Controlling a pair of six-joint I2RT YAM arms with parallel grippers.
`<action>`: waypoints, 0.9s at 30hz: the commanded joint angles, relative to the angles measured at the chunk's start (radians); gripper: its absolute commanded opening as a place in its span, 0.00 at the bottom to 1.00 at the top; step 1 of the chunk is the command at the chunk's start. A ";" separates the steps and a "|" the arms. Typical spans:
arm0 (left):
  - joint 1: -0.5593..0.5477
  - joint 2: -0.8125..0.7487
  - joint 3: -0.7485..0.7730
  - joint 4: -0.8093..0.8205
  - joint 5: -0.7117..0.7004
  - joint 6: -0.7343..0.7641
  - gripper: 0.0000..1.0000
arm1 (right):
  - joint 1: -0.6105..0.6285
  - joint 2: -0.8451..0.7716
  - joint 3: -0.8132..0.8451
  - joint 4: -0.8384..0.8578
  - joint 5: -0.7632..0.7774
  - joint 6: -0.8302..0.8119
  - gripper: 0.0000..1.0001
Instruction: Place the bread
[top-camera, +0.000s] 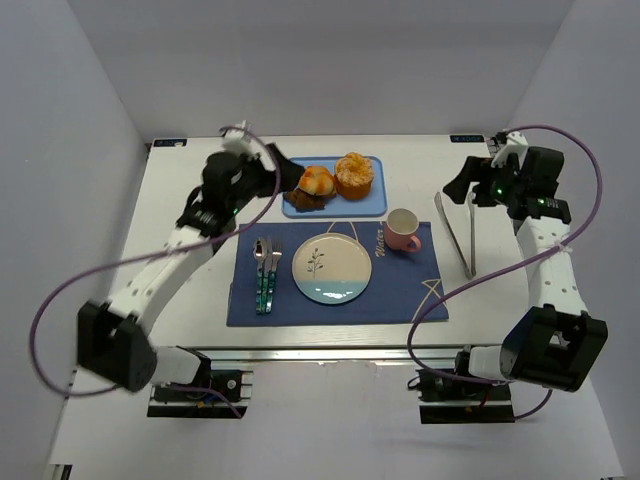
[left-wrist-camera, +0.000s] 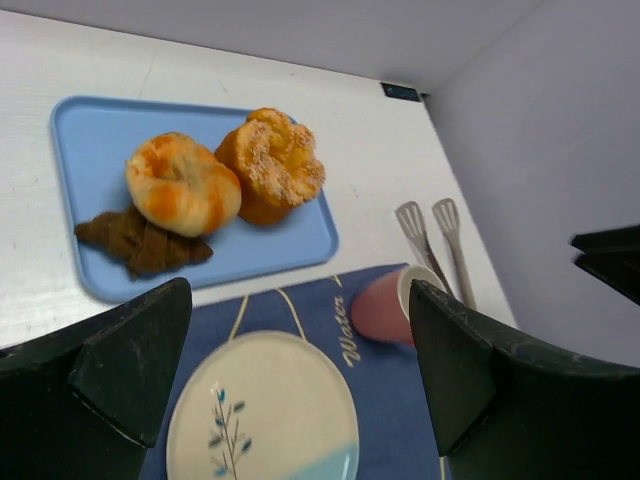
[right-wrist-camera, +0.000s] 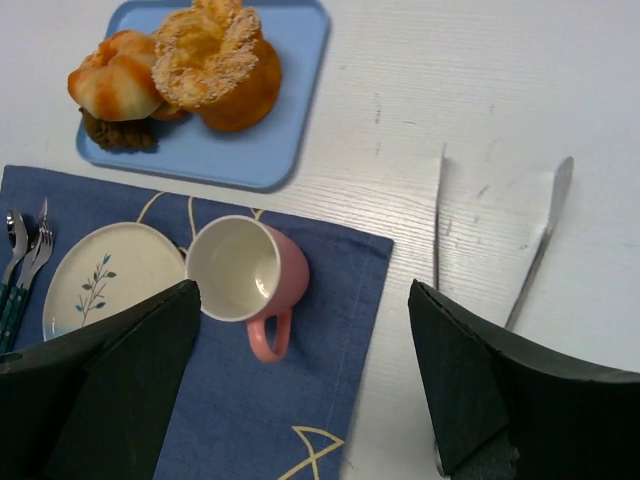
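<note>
There are three pieces of bread, one tray, one plate, one cup, one pair of tongs, and a fork and a spoon; two grippers are over them.

The left gripper (left-wrist-camera: 300, 290) has its jaws wide apart and holds nothing. All three breads lie just ahead of it on the blue tray (left-wrist-camera: 90, 130). They are crowded together. The plate (left-wrist-camera: 280, 400) lies under the gripper, between its fingers, on the blue placemat (top-camera: 400, 290). The pink cup (left-wrist-camera: 380, 305) stands close to its right finger.

The right gripper (right-wrist-camera: 305, 290) is also wide open and empty. The cup is just ahead of it to the left, between it and the tray. The tongs (top-camera: 471, 240) lie ahead of its right finger on the white table (top-camera: 410, 160). The fork and spoon (top-camera: 265, 272) are far to its left, beyond the plate.

The breads touch each other. The round glazed bun (left-wrist-camera: 183, 185) is orange and shiny, and it rests partly on the dark brown croissant (left-wrist-camera: 140, 240). The taller bun (left-wrist-camera: 272, 160) has a twisted top with pale crumbs and presses against the glazed one.
</note>
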 joint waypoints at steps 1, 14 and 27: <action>0.012 -0.243 -0.189 0.053 0.031 -0.054 0.98 | -0.103 -0.040 -0.037 0.053 -0.059 0.007 0.89; 0.012 -0.713 -0.550 -0.142 -0.045 -0.138 0.24 | -0.237 0.021 -0.134 -0.083 -0.081 -0.448 0.88; 0.012 -0.701 -0.588 -0.187 -0.022 -0.123 0.70 | -0.117 0.099 -0.379 0.061 0.293 -0.474 0.89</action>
